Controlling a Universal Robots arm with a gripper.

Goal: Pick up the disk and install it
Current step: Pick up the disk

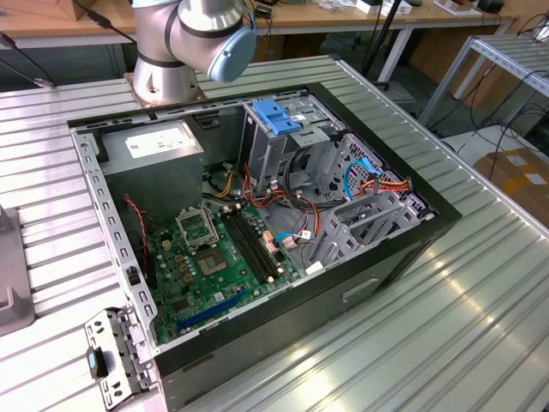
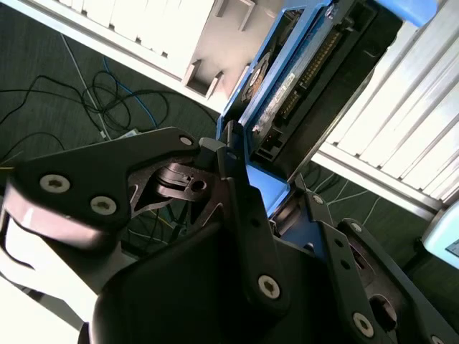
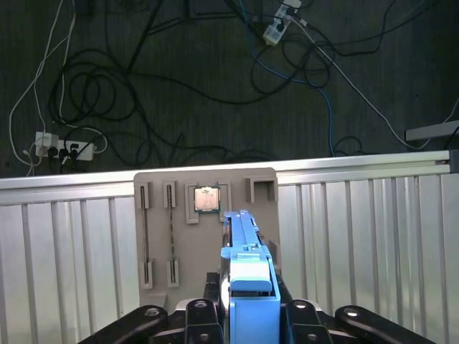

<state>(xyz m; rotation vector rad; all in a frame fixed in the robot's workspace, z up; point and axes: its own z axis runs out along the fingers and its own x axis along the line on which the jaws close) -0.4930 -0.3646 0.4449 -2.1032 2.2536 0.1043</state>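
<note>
The jaws of the gripper [image 3: 248, 301] pinch the disk [image 3: 244, 247] edge-on over the holder [image 3: 161, 208] at the desk [image 3: 358, 236] edge; best to lift straight, keeping it square.

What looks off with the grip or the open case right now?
Nothing stands out. The end effector is shut on the disk, held straight and edge-on, with the grey parts tray beyond it. The computer case lies open on the table, its cables inside the walls.

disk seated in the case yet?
No: in the first wrist view the gripper grips the disk over a grey tray, not inside the case.
</note>
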